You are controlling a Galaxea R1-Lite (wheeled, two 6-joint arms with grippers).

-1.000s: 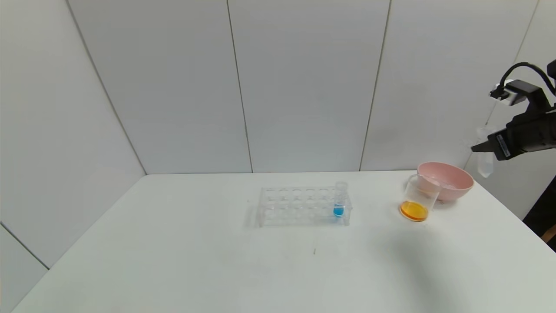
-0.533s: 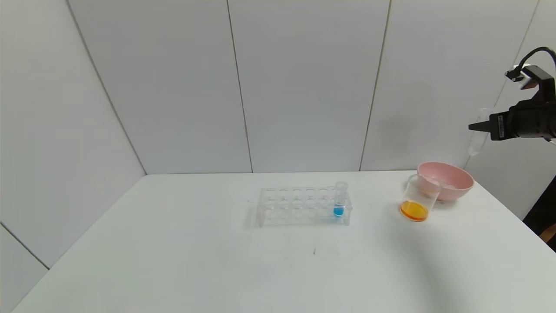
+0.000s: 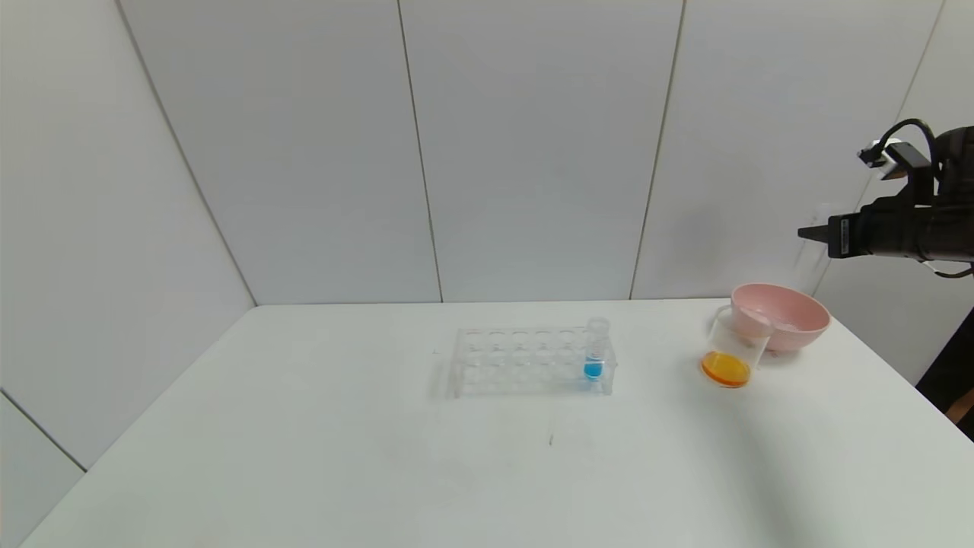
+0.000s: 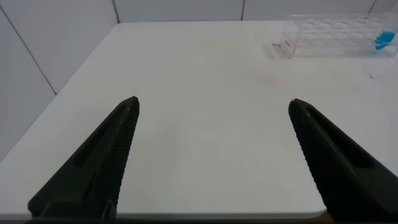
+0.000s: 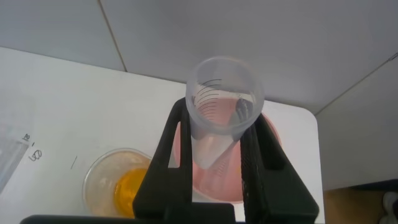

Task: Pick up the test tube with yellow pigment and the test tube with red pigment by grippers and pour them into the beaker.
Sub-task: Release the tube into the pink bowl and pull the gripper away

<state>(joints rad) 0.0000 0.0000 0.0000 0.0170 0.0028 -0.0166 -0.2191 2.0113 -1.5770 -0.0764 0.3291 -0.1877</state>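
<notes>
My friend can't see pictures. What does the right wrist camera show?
The right gripper holds an empty clear tube between its black fingers, mouth toward the camera. Below it sit a pink bowl and a beaker with orange liquid on the white table.

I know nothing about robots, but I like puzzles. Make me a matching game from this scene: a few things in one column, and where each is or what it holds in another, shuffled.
Things:
1. small clear round beaker
2. clear plastic tube rack
3. round pink bowl
4. right claw

States:
A. holds one tube with blue liquid
B. stands just behind the beaker
C. has orange liquid at the bottom
D. grips an emptied clear tube above the bowl

Pairs: 1-C, 2-A, 3-B, 4-D
</notes>
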